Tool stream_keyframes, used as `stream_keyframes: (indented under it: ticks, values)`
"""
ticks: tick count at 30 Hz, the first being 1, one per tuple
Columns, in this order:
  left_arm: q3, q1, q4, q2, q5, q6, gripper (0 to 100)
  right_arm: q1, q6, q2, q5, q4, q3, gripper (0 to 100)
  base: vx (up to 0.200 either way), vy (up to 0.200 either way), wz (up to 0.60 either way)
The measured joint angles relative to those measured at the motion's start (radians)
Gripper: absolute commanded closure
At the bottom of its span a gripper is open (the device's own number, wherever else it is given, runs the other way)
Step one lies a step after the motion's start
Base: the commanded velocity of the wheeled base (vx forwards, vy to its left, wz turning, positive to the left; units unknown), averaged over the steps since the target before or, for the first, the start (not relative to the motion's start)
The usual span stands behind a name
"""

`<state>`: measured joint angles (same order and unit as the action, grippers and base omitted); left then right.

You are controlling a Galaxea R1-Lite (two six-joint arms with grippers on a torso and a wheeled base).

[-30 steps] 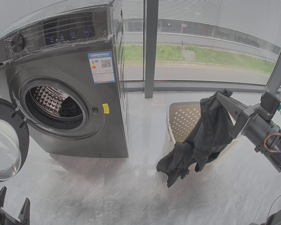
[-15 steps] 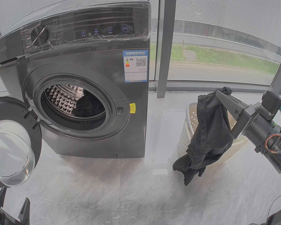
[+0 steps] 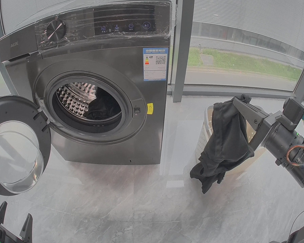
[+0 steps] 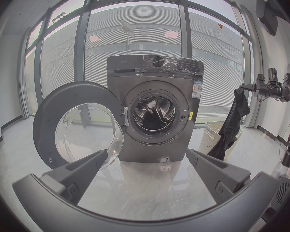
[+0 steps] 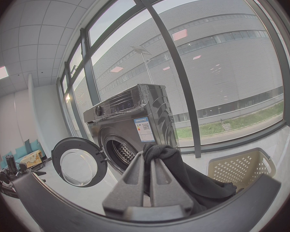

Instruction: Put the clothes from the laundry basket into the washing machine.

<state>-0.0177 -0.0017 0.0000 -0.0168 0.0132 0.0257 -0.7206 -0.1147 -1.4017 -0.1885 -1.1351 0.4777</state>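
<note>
- One garment (image 3: 226, 142), dark and limp, was held by the right gripper (image 3: 242, 101). Its fingers were pressed together on a bunched top edge of the cloth.
- The rest of the cloth was hung straight down from that pinch, so its long axis was vertical and its loose tail was the lowest part.
- Just behind the hanging cloth, the laundry basket (image 3: 203, 135) was seen on the floor. The lower folds were draped in front of its near wall, and whether they touched it could not be told.
- From the gripper, the washing machine (image 3: 101, 61) was placed to the robot's left, well apart from the garment, with bare floor between them.
- The drum opening (image 3: 91, 102) was faced toward the robot. In the left wrist view the cloth's tail was seen lower than the opening's bottom lip, so it was judged that a sideways carry to the left, with the tail raised over that lip, would be called for.
- The door (image 3: 17, 149) was swung wide to the far left of the opening, off that path.
- Some dark cloth (image 3: 104, 108) was already seen inside the drum.
- The left gripper (image 3: 15, 213) was held low at the robot's left, with fingers spread and nothing between them. It was nearer the door than the garment, so the carry was judged to fall to the right arm.
</note>
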Motion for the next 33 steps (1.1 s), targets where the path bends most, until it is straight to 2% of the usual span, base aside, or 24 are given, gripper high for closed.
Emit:
stream_keyframes:
  ticks: [4, 31, 33]
  values:
    - [0.000, 0.000, 0.000, 0.000, 0.000, 0.000, 0, 0.001, 0.000, 0.000, 0.000, 0.000, -0.001, 100, 0.000, 0.000, 0.00]
    - [0.000, 0.000, 0.000, 0.000, 0.000, 0.000, 0, -0.002, 0.000, -0.002, 0.011, 0.000, -0.002, 100, 0.000, 0.200, 0.00]
    - [0.000, 0.000, 0.000, 0.000, 0.000, 0.000, 0, -0.001, 0.000, -0.002, 0.011, 0.000, -0.002, 100, 0.000, 0.000, 0.00]
